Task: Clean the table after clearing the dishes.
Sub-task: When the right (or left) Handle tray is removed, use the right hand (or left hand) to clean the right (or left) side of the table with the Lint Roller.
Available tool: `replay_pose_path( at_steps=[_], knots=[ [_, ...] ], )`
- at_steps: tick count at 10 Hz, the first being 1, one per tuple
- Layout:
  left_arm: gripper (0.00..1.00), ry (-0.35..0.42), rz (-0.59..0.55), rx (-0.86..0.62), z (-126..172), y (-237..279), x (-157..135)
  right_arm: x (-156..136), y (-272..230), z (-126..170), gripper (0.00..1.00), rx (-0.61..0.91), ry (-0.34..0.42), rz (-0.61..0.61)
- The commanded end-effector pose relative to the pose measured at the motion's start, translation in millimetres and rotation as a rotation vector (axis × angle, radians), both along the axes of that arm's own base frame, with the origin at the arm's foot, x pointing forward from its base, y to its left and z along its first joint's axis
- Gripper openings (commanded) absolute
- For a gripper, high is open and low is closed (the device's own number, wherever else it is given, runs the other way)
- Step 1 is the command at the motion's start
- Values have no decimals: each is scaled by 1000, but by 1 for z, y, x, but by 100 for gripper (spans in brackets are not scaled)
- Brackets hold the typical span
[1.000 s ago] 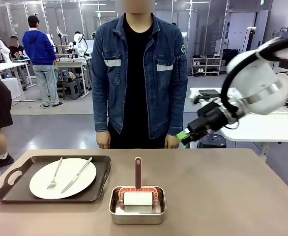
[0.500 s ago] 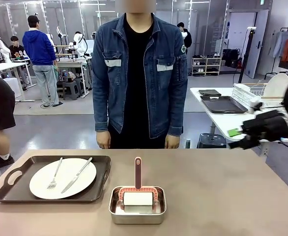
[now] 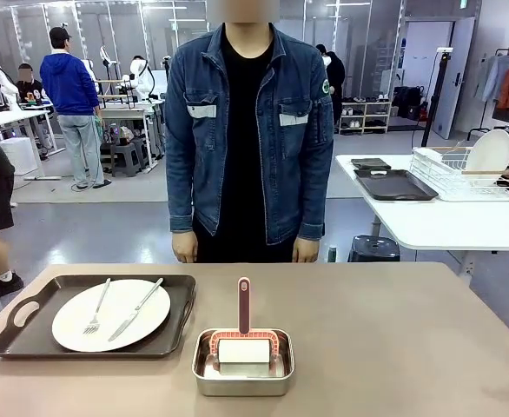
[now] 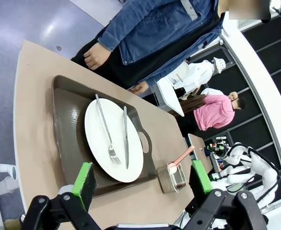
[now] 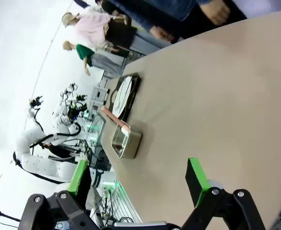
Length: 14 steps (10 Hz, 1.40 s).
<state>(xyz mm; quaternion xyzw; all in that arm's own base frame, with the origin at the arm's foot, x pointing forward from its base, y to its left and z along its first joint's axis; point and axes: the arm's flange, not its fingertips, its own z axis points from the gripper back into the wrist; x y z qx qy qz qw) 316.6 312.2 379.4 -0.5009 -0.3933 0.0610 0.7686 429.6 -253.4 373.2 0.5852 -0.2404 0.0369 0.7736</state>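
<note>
The right arm is no longer reaching across the front view, having swung off to the side, and the right pincer (image 5: 136,176) is hanging wide open and empty above bare table (image 3: 393,347). The left pincer (image 4: 143,176), also spread wide and holding nothing, is held back short of the tray (image 4: 66,120) carrying the plate (image 4: 115,120), fork (image 4: 105,129) and knife (image 4: 125,136), just ahead between its fingers (image 4: 85,178). Clearing seems to be underway: the next move is likely calling for gripping the tray's rim, leaving the roller (image 3: 243,350) in the steel pan (image 3: 200,365), farther beyond, for later.

Bare taupe-brown matte bench (image 5: 227,96) lies open between the right jaws; a small rectangular steel pan (image 5: 126,141) stands beyond. A dark brown handled tray (image 4: 66,124) lies ahead between the left jaws.
</note>
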Motion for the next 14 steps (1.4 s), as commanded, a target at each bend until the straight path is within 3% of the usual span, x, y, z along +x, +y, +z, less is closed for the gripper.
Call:
replay_pose_path(
  at_steps=[1, 2, 3, 14],
  knots=[
    [100, -20, -5, 2, 0, 2, -2, 13, -16, 10, 100, 53, -75, -19],
    [100, -20, -5, 2, 0, 2, -2, 20, -12, 10, 100, 41, -37, 21],
    [100, -20, -5, 2, 0, 2, -2, 2, -18, 1, 100, 21, -20, -22],
    [100, -20, -5, 2, 0, 2, -2, 2, -18, 1, 100, 21, -20, -22]
  ],
)
